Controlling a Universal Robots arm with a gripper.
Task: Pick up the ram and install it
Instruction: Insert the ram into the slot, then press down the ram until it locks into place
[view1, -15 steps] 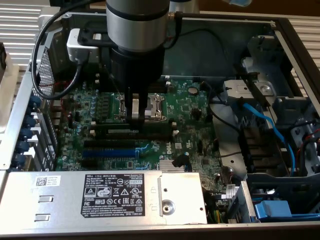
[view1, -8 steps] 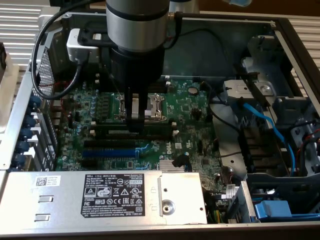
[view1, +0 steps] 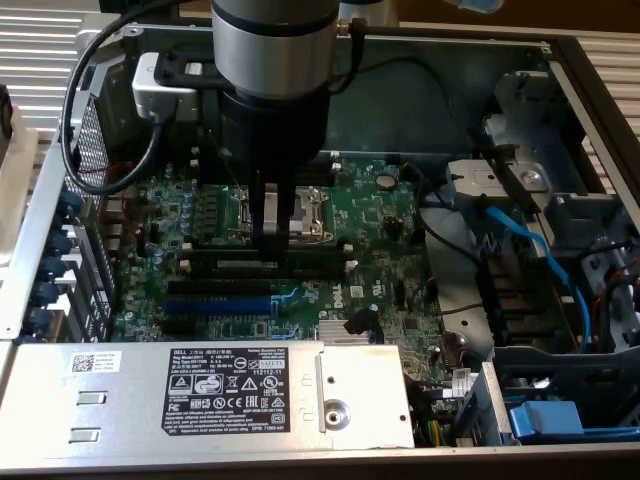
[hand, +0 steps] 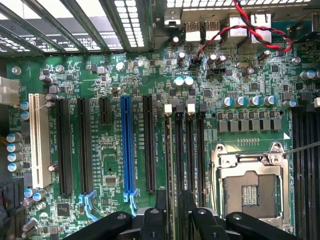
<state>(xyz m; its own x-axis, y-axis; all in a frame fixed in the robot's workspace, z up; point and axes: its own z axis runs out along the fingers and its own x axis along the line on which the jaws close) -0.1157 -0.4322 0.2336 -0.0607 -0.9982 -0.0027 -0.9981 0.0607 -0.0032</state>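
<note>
looking down into the open grey metal computer case (view1: 600, 100), i see a broad green motherboard (view1: 380, 215) across its floor. a flat silver metal cover (view1: 60, 385) with a black warning label lies along the near edge. the thick silver and black robot arm (view1: 275, 50) reaches down from above, over the middle of the board, with black cables looping off it towards the exterior view's left.

on the board, the square silver processor socket (hand: 250, 185) sits with its metal frame shut. the long blue expansion slot (hand: 125, 145) runs parallel to a row of long black memory slots (hand: 192, 150) with white end clips. these slots lie between the blue slot and the socket.

the ram (hand: 169, 150), a long thin dark green circuit-board stick, stands on edge in the memory slot nearest the blue one, with a white clip at its far end.

the black gripper (hand: 173, 200) hangs just above that row. its fingers (hand: 160, 202) are spread apart, one to each side of the stick, pinching nothing. i cannot tell whether a finger touches it.
</note>
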